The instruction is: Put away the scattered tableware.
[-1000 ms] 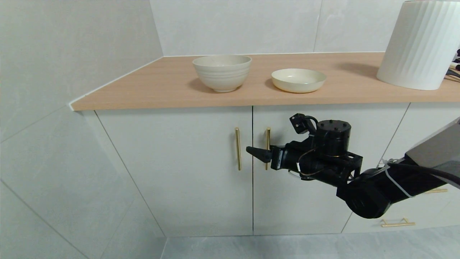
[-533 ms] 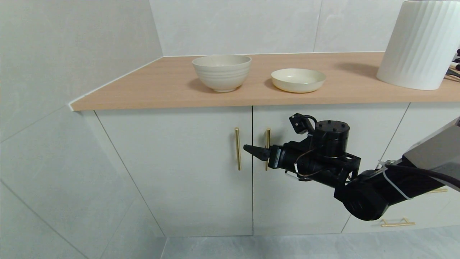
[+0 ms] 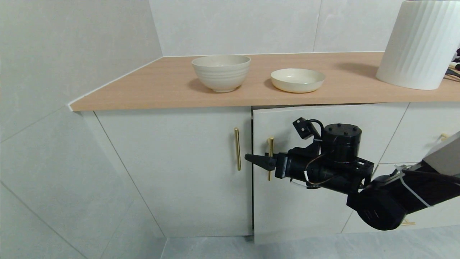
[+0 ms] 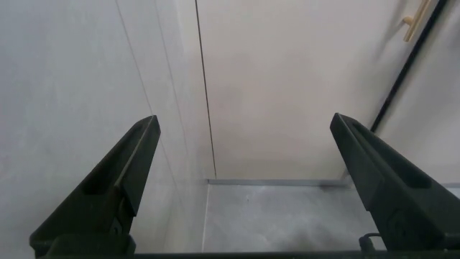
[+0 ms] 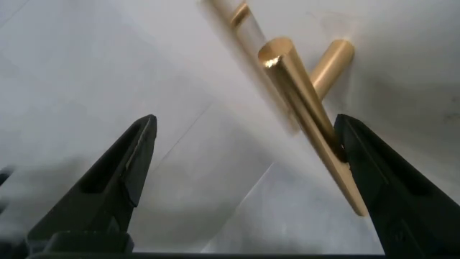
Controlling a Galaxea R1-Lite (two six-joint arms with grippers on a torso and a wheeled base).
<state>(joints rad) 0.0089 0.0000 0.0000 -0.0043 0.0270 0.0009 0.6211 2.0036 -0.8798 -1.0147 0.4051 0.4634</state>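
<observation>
A deep cream bowl (image 3: pixel 221 72) and a shallow cream dish (image 3: pixel 297 80) stand on the wooden countertop (image 3: pixel 161 86). Below it, my right gripper (image 3: pixel 260 160) is at the gold handle (image 3: pixel 270 158) of the right cabinet door (image 3: pixel 316 118), which stands slightly ajar. In the right wrist view the handle (image 5: pixel 309 122) lies between the spread fingers, against one of them, so the gripper (image 5: pixel 251 180) is open. My left gripper (image 4: pixel 244 180) is open and holds nothing, facing the base of the cabinet and the floor.
The left door with its gold handle (image 3: pixel 237 149) is closed. A tall white ribbed container (image 3: pixel 420 45) stands at the right of the counter. Tiled walls close in the left side. Drawer handles show at the lower right.
The right cabinet door has swung out from flush to slightly ajar. My right gripper has drawn back with the handle.
</observation>
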